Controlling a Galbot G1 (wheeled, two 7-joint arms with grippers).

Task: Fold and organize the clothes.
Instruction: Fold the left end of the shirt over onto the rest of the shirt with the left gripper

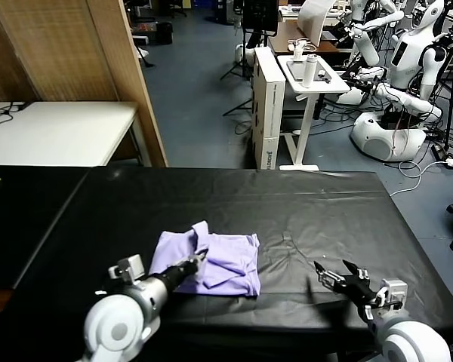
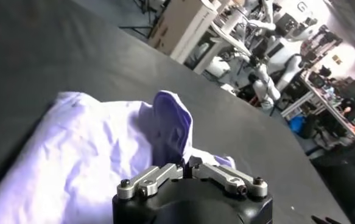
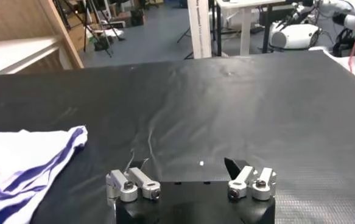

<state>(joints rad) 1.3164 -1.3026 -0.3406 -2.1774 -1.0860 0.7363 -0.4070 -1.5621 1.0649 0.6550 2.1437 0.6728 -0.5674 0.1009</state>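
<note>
The T-shirt (image 1: pixel 211 260) lies part-folded on the surface (image 1: pixel 332 207). The left gripper (image 1: pixel 197 262) has its jaws closed on a raised fabric fold. The right gripper (image 1: pixel 337 272) waits well apart with jaws spread, empty. Folding appears under way; the next move calls for carrying the fold across.

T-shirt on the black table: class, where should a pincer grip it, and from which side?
Grip the raised flap of the T-shirt, coming from the robot's near left, where the left pincer is. It stands clear of the cloth, so fingers can close around it.
</note>
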